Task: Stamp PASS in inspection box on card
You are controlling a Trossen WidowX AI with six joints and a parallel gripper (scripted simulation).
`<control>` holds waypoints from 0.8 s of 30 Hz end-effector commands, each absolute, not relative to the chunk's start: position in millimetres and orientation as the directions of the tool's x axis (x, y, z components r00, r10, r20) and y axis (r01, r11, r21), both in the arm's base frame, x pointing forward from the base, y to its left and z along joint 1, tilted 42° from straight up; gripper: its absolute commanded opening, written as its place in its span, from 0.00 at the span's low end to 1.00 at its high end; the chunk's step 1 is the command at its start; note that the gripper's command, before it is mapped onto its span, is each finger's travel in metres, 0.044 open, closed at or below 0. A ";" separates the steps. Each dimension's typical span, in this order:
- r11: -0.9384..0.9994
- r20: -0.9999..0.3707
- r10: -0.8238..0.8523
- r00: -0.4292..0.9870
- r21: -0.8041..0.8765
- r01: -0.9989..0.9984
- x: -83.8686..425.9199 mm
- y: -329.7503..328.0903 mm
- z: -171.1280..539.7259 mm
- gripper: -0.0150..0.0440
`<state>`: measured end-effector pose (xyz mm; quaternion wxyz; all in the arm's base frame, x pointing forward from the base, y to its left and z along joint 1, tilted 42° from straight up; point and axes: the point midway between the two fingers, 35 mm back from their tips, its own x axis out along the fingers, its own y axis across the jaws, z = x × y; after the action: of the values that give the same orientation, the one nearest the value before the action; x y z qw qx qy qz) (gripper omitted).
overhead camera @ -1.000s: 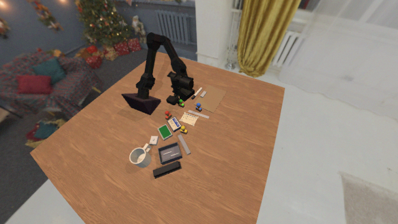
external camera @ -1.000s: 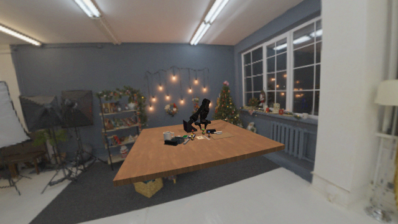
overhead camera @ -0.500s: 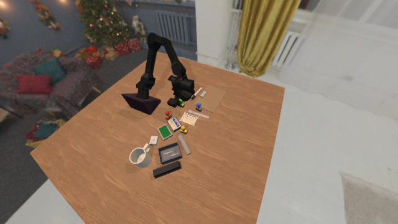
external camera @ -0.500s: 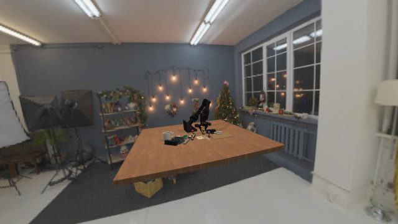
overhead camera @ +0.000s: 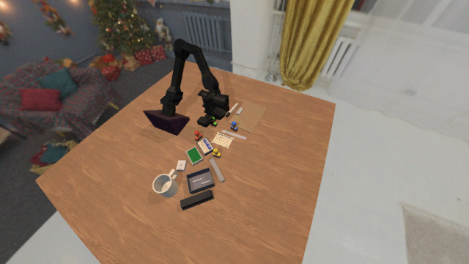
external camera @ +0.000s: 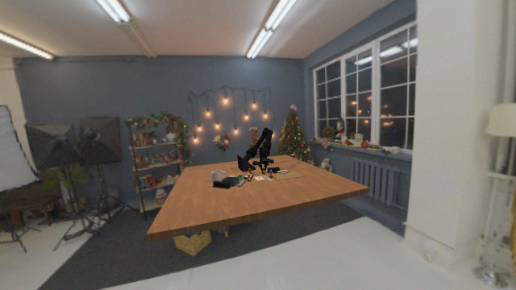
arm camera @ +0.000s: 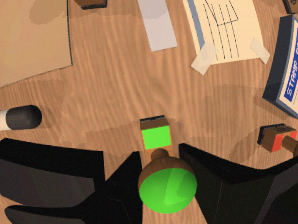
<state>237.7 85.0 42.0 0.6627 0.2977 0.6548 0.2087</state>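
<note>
My gripper is low over the bench, its fingers against both sides of the round knob of the green stamp. The stamp stands upright; its print face is hidden. The card lies taped down, its box outline showing in the wrist view. Beside it are a box labelled STAMP PAD and a green-faced pad. A red stamp, a blue stamp and a yellow stamp stand around the card. No stamp's word is readable.
A marker and brown sheet lie beyond the gripper. Flat strips lie near the card. A mug, dark tray and black bar stand farther off.
</note>
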 end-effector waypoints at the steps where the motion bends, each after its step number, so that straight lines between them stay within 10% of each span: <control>1: 0.736 -0.743 0.667 0.055 0.668 0.112 237.9 85.0 42.3 0.38; 24: 0.737 -0.745 0.665 0.056 0.666 0.112 238.6 78.5 48.5 0.25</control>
<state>237.1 79.8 46.8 0.6610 0.2986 0.6563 0.2077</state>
